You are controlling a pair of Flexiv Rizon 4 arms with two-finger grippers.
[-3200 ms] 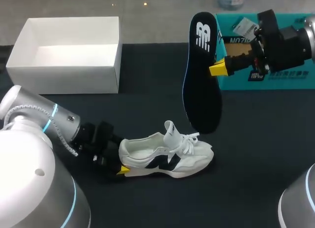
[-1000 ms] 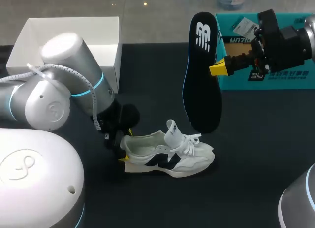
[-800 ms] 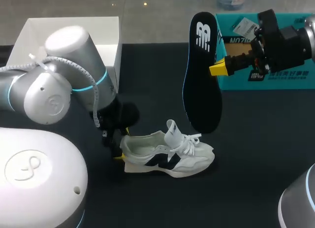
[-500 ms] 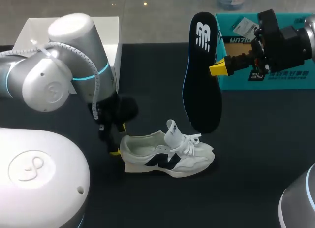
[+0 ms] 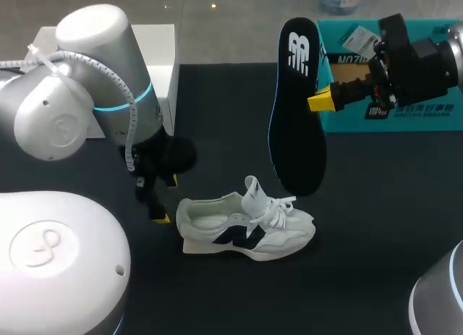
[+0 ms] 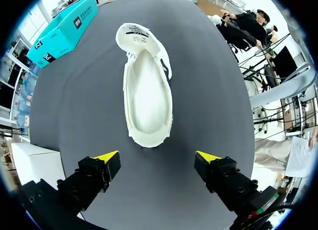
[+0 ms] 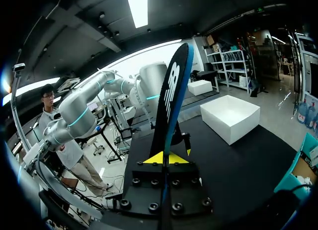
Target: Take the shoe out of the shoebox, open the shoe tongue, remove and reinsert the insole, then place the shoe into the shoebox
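- My left arm comes in from the lower left of the head view. Its left gripper (image 5: 168, 199) hangs just behind the heel of the shoe.
- The left gripper's two yellow-tipped fingers are spread wide apart with nothing between them. In the left wrist view the heel sits just ahead of the gap and touches neither finger.
- I think it waits there so it can hold the heel steady.
- The white sneaker with the black side mark (image 5: 246, 226) lies on the dark table (image 5: 376, 226), in the lower middle of the head view. It is out of its box.
- Its tongue stands up, so the hole is wide open. The left wrist view shows the pale inside with no insole, ready for one to slide in.
- Above the shoe hangs the long black foam insole (image 5: 296, 125), nearly straight up and down, toe end pointing down at the laces.
- The right gripper (image 5: 322, 100) comes in from the upper right and pinches the insole's edge between both fingers.
- The open white cardboard shoebox (image 5: 163, 53) sits at the upper left, partly hidden by my left arm.
- A blue-green cardboard box (image 5: 405, 121) sits at the upper right, behind the right gripper.
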